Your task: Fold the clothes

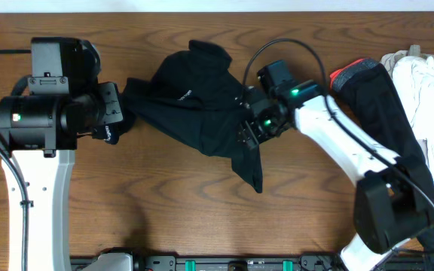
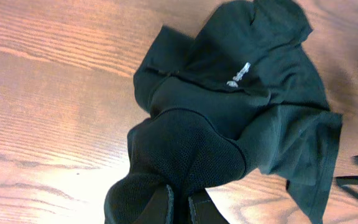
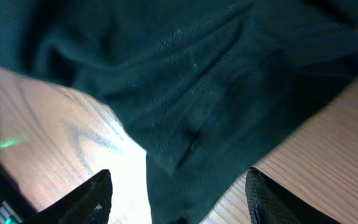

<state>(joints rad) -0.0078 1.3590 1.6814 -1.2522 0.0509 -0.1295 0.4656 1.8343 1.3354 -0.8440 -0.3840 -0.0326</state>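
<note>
Okay, black T-shirt lies crumpled on the wooden table, not flat, with folds piled up and one corner trailing toward the near side. Its small white logo faces up near the shirt's middle. Left gripper is at the shirt's left edge, jaws pressed together with black fabric bunched in them, so it has hold of that edge. Right gripper sits over the shirt's right side. In the right wrist view its fingers stand wide apart with a shirt hem hanging between them, nothing pinched. To the right of the shirt, well apart from it, are a red-edged black garment and, beyond that, a white garment.
</note>
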